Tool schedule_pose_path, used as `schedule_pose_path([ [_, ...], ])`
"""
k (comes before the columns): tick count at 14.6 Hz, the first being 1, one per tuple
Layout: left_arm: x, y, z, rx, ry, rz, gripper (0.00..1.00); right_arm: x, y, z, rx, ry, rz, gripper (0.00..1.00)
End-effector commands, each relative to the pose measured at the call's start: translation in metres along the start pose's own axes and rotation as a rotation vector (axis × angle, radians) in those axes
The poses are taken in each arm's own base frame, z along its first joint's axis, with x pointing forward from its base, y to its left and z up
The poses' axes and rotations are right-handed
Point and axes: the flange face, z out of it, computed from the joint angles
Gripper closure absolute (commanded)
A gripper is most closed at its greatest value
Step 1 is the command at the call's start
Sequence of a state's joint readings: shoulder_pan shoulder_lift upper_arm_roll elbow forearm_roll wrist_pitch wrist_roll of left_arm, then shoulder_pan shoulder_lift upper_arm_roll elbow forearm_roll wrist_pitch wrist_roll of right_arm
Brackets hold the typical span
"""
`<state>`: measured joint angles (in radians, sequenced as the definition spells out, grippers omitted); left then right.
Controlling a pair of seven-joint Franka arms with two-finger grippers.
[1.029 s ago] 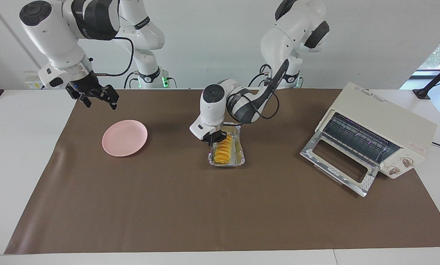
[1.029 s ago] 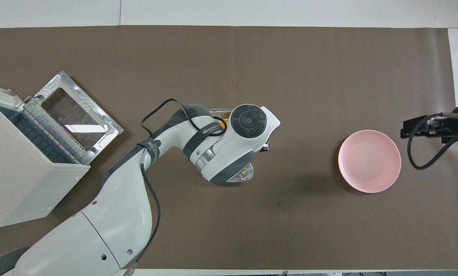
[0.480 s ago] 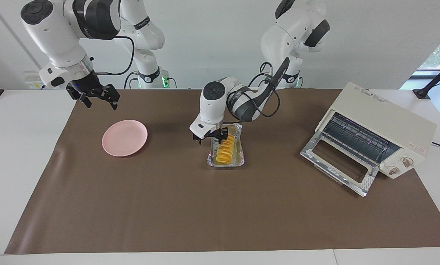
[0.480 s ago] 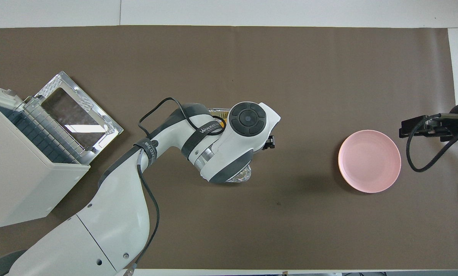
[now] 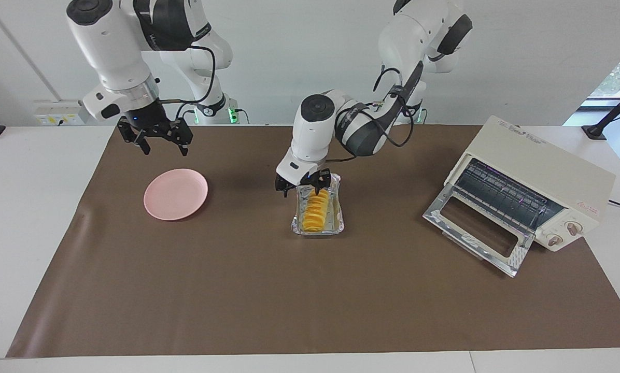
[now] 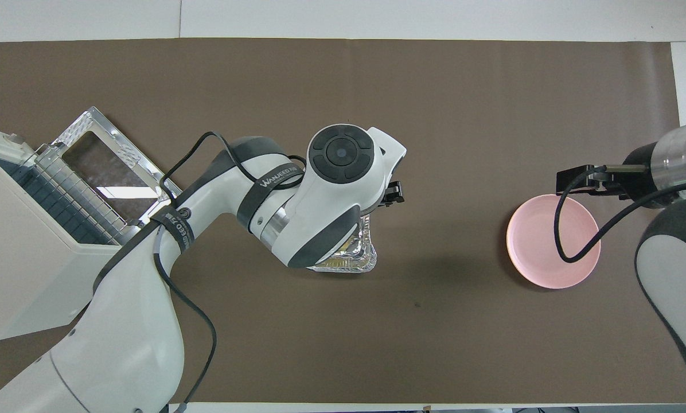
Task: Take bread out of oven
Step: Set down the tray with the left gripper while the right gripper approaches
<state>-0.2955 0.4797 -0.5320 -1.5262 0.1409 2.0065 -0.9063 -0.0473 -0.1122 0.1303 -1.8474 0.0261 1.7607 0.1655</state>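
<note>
Over the foil tray (image 5: 318, 224), left gripper (image 5: 304, 185) hangs released above the bread (image 5: 315, 210). Right gripper (image 5: 157, 139), spread too, hovers by the pink plate (image 5: 175, 194); best lift clear without snagging foil

A white table (image 5: 30, 217) carries a brown mat (image 5: 237, 290); on the mat stand the oven (image 5: 543, 176), door open, a foil tray (image 5: 336, 220) and a pink plate (image 5: 175, 194). The tray lies under the left gripper (image 5: 304, 185); the plate lies just by the right gripper (image 5: 156, 140); the oven sits well apart from both.
</note>
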Motion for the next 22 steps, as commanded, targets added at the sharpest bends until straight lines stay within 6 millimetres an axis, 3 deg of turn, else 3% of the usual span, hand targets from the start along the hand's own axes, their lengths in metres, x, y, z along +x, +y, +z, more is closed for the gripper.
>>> schedule_pose_path([
  [1,0.016,-0.042,-0.041,0.032,0.002,-0.083,0.0,-0.004,-0.004,0.01,0.009,-0.009,0.011,0.0],
  [2,0.025,-0.059,-0.052,0.048,0.004,-0.113,0.0,-0.004,-0.008,0.016,0.009,-0.015,0.01,0.0],
  [6,0.05,-0.124,-0.095,0.104,0.01,-0.207,0.0,0.007,-0.062,0.046,0.025,0.011,0.057,0.0],
  [10,0.076,-0.21,-0.139,0.151,0.004,-0.251,0.0,0.017,-0.099,0.091,0.032,-0.013,0.024,0.0],
  [14,0.08,-0.288,-0.167,0.21,-0.057,-0.17,0.0,0.013,-0.15,0.134,0.033,-0.039,-0.02,0.0],
  [16,0.075,-0.316,-0.172,0.238,-0.107,-0.096,0.0,0.009,-0.172,0.143,0.043,-0.025,-0.026,0.0],
  [18,0.071,-0.355,-0.18,0.248,-0.121,-0.067,0.0,0.008,-0.179,0.149,0.045,-0.027,-0.025,0.0],
  [22,0.057,-0.401,-0.196,0.167,-0.182,-0.016,0.0,-0.009,-0.221,0.169,0.036,-0.054,0.03,0.0],
])
